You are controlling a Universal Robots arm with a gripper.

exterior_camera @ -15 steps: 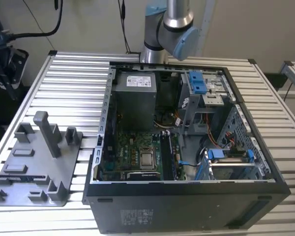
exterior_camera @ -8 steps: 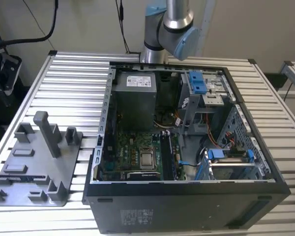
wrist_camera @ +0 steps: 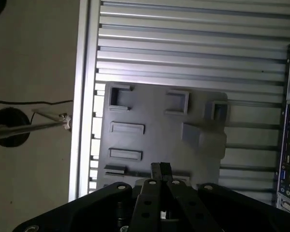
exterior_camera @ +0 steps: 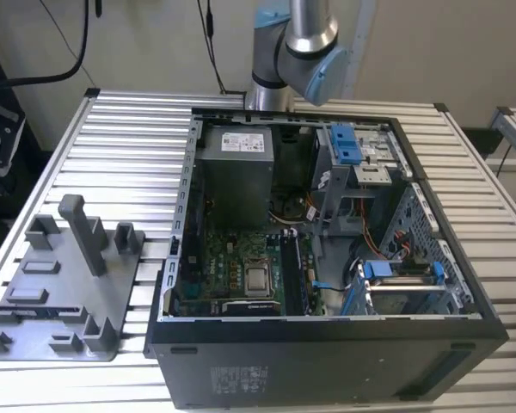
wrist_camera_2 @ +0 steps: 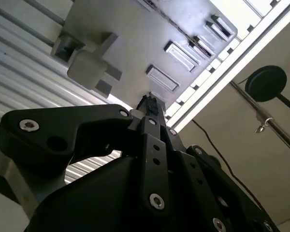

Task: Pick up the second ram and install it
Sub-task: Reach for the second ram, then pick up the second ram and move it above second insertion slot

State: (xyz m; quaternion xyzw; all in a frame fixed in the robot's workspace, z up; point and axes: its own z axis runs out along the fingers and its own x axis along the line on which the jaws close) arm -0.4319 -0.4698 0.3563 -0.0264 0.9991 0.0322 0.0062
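So the hand [wrist_camera: 161,168] hangs right over the grey tray [wrist_camera: 154,140]. Its fingers [wrist_camera: 156,170] are pinched together with barely a sliver between them, and there's nothing in them as far as I can see. The ram stick [exterior_camera: 30,308] looks to be the long dark strip sitting in the slot along the tray's edge nearest the camera in the exterior view. The first wrist view puts the fingertips just above that same edge, so I'd say the pickup isn't done yet. My guess is the tray stands the stick on edge so thin fingers can pinch it from above. The computer case [exterior_camera: 327,361] lies on its side on the tabletop [exterior_camera: 129,138], to the exterior view's right of the tray. Its open side faces up, which probably keeps the motherboard [exterior_camera: 232,258] reachable straight down.
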